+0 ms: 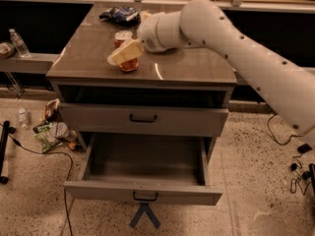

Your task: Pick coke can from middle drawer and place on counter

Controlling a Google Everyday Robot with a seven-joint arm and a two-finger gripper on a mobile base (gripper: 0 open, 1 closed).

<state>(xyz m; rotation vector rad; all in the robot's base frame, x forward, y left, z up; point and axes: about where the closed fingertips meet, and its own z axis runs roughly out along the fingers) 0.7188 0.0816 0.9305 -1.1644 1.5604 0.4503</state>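
Presently the placing step is judged to be in hand, the picking step being taken as complete; the coke can (129, 65) is found on the counter (197, 69), towards the front left of its top, and appears to rest on the surface, though firm contact at its base cannot be confirmed; the gripper (124, 53) is located directly at the can, laid across its upper front, with the white arm (231, 38) reaching in from the right over the counter; whether the jaws are clamped on the can or stand apart from it cannot be told from this view. The middle drawer (142, 194) is seen pulled fully out and nothing is seen in it; the closed drawer front (142, 118) above it is not involved. A dark snack bag (118, 14) lies at the back of the counter, well apart from the can, and is not to be disturbed. For the next move, the can should be released if it is still held, and verified upright and fully supported beforehand; the gripper should then be withdrawn upward and to the right, clear of the can, so that it is not tipped or dragged towards the near edge; a sideways sweep is to be avoided.
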